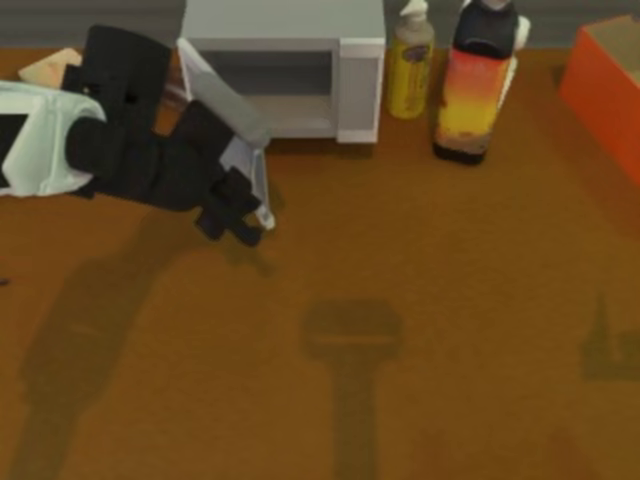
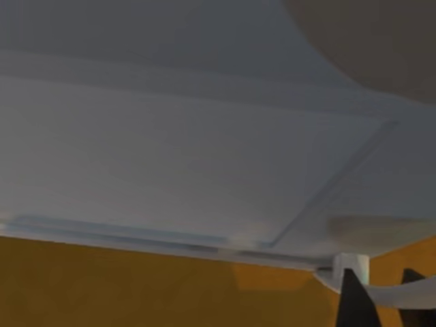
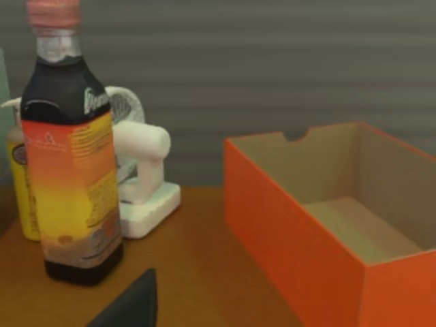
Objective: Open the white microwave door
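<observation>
microwave door (image 1: 222, 103) swung well out from white microwave (image 1: 285, 62), cavity exposed; left gripper (image 1: 240, 222) at door's free edge, fingers' state unclear; nearly done.

Yellow bottle (image 1: 410, 62) far, right of centre. Dark sauce bottle (image 1: 477, 85) with orange-yellow label just right of it. White appliance (image 3: 139, 177) behind the sauce bottle. Open orange box (image 1: 605, 82) at far right, apart.
</observation>
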Available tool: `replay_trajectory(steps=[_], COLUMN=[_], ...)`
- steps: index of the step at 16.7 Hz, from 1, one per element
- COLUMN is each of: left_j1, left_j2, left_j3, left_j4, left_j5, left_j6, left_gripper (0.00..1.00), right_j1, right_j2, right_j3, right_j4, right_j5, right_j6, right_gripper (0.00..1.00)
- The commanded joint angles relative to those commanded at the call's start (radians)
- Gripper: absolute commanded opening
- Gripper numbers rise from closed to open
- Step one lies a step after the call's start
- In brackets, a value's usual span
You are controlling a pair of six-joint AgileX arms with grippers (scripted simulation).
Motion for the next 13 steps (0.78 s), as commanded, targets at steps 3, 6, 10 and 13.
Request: replay_trajectory(steps=[3, 6, 10, 13], left_j1=[0.019, 0.033, 0.033, 0.033], left_j2=[-0.005, -0.005, -0.005, -0.005], left_j3=[0.004, 0.003, 0.003, 0.003], left_j4=[-0.014, -0.028, -0.028, -0.028], left_j5=[0.025, 0.042, 0.042, 0.042], left_j6=[0.042, 0.071, 0.071, 0.071], left_gripper=[0.00, 0.00, 0.00, 0.00], right_j1=[0.000, 0.000, 0.000, 0.000], right_j2=[0.000, 0.000, 0.000, 0.000], right_j3=[0.000, 0.000, 0.000, 0.000], right_j4=[0.000, 0.000, 0.000, 0.000], right_j5=[0.000, 0.000, 0.000, 0.000], right_j6=[0.000, 0.000, 0.000, 0.000], right_gripper=[1.00, 1.00, 1.00, 1.00])
